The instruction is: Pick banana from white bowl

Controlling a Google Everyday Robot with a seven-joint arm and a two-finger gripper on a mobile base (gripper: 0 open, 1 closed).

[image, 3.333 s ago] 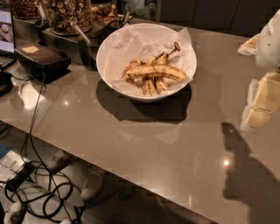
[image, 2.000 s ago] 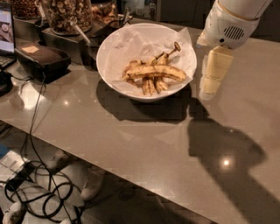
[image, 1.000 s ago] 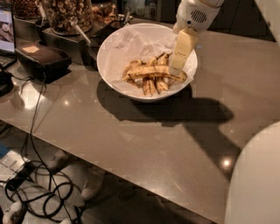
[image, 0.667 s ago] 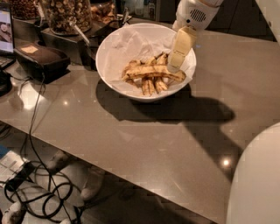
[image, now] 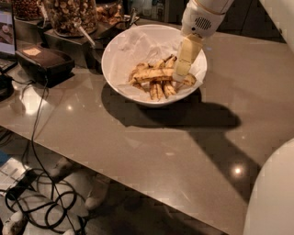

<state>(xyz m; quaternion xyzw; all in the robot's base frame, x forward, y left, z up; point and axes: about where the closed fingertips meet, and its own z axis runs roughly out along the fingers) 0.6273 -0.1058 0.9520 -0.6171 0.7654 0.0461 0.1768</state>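
Note:
The white bowl [image: 107, 69] stands on the grey-brown counter, lined with crumpled white paper. Several overripe, brown-speckled bananas lie in it. The longest banana [image: 154, 75] lies crosswise in the middle, with shorter ones below and behind it. My gripper [image: 180, 73] reaches down into the bowl from the upper right. Its cream tip is at the right end of the long banana, touching or just above it. The gripper hides part of the banana near that end.
A black box [image: 40, 60] and a glass jar of nuts [image: 71, 13] stand left of and behind the bowl. A laptop [image: 5, 27] is at the far left. Cables [image: 41, 202] lie on the floor below the counter's front edge. My white body [image: 275, 197] fills the lower right corner.
My arm has swung in from the right edge to over the bowl. It has come down onto the right end of the bananas. The bananas have not moved.

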